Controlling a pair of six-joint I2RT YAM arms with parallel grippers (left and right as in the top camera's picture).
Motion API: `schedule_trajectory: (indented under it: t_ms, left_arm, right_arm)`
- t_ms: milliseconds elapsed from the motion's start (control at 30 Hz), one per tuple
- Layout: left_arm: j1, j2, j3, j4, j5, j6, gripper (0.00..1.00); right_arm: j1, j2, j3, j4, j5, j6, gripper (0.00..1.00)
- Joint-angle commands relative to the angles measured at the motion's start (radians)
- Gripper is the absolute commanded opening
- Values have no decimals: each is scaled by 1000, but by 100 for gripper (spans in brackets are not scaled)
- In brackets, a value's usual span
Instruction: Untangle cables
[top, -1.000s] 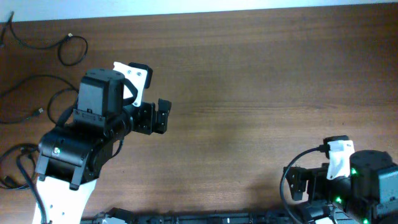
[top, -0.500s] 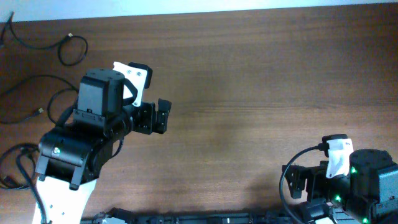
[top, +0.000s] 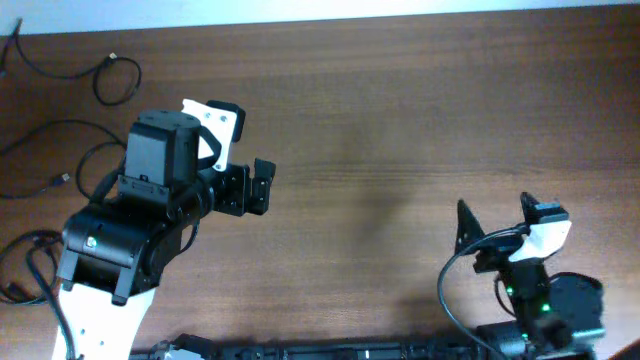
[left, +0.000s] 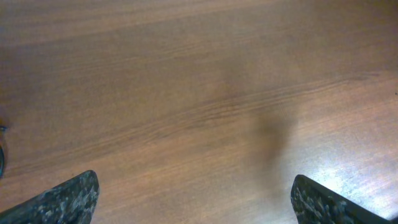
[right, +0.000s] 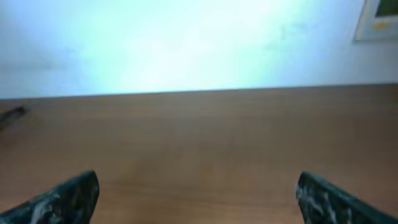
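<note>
At the far left edge of the table (top: 400, 110), up toward the top corner of the overhead view, lie the cables (top: 110, 62): a small loop near the top and a longer curve below it ending in a plug (top: 60, 180), all thin black cord. They sit well apart from both tools, and you cannot tell from here whether they cross one another. Your left gripper (top: 248, 188) is the nearer one, yet it points toward the table's middle, away from the cords. Its wrist view shows both fingers (left: 65, 199) spread wide with only bare wood between them. The right gripper (top: 497, 222), at the lower right, is likewise wide apart and empty, tilted so its camera sees the far table edge and the wall.

The step in hand looks like the reach. Swing the left arm (top: 110, 240) round toward the left edge, come down over a free stretch of cord rather than the loop's middle, and close on a single strand near a plug so you can draw it clear. Mind that arm's own bulk: its base and thicker wires (top: 25, 255) lie just beside the cords, and a careless sweep could drag them. The right arm has most of the table to cross, so keep it as the second holder
</note>
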Motion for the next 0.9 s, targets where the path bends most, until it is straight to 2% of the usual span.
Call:
schedule_trajectory:
  t_ms: [0, 100, 267, 367, 467, 567, 867]
  left_arm:
    - [0, -4, 3, 2, -7, 12, 99]
    - [0, -4, 3, 2, -7, 12, 99]
    - [0, -4, 3, 2, -7, 12, 99]
    - [0, -4, 3, 2, -7, 12, 99]
    - [0, -4, 3, 2, -7, 12, 99]
    - [0, -4, 3, 2, -7, 12, 99]
    - [0, -4, 3, 2, -7, 12, 99]
  right_arm:
    - [-36, -75, -175, 195, -55, -19, 98]
    - [-50, -125, -299, 364, -58, -47, 98]
    - [-50, -125, -343, 406, -53, -115, 98]
    - [-50, -125, -427, 547, -52, -110, 98]
    - [-51, -125, -425, 514, -47, -107, 98]
    - [-76, -123, -425, 381, -48, -78, 98]
    - [-81, -123, -425, 375, 2, -77, 98]
